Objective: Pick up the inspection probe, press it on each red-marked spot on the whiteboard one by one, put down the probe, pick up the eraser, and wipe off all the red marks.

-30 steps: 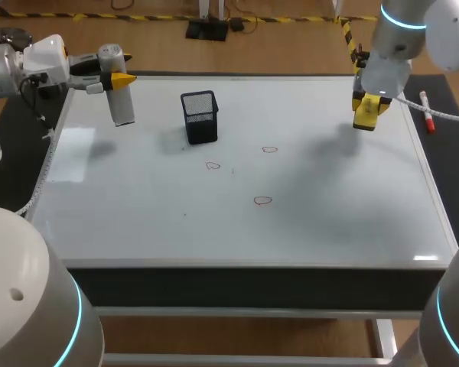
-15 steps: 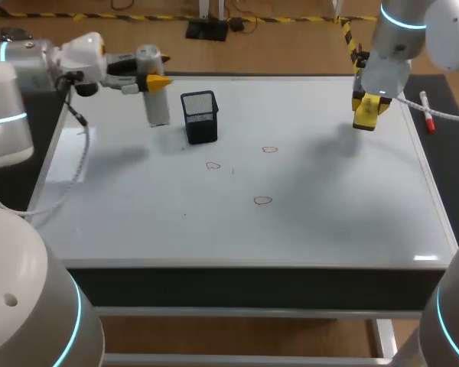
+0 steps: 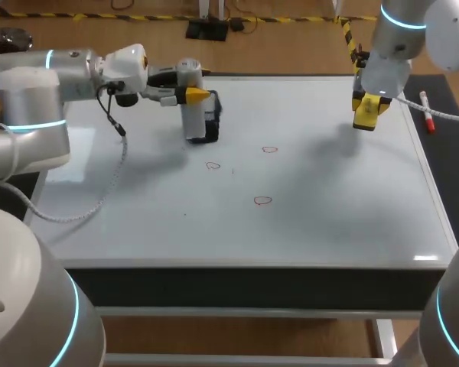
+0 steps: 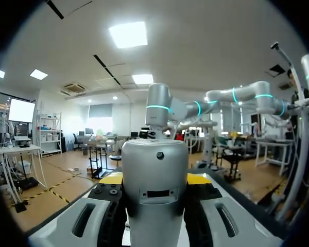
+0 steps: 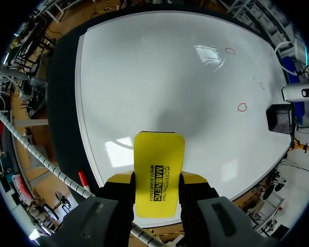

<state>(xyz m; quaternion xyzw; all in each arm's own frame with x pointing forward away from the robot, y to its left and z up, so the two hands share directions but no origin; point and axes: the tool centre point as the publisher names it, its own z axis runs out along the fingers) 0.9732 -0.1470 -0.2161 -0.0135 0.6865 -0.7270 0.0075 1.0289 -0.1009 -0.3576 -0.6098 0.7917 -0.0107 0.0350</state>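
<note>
While the whiteboard [image 3: 176, 222] lies flat over most of the table [image 3: 447, 145], both arms hang above it with a tool each, which suggests to us that the work is split between them. The left arm [image 3: 30, 99] comes in over the far left corner. Its jaws are turned sideways and closed on the inspection probe [image 3: 193, 118], a pale cylinder held upright, probably so that its lower end faces the board for pressing. The probe overlaps the black mesh holder [image 3: 210, 128], and we cannot tell whether its end is inside the holder or just beside it. In the left wrist view the probe [image 4: 155, 190] fills the gap between the yellow tips. The right arm [image 3: 402, 38] hangs over the far right of the board, its jaws closed on the yellow eraser [image 3: 365, 112], well apart from the marks, likely parked clear until wiping begins. Three small red marks [image 3: 262, 200] sit unwiped near the middle of the board. A red marker [image 3: 425, 103] lies off the board's right edge.
</note>
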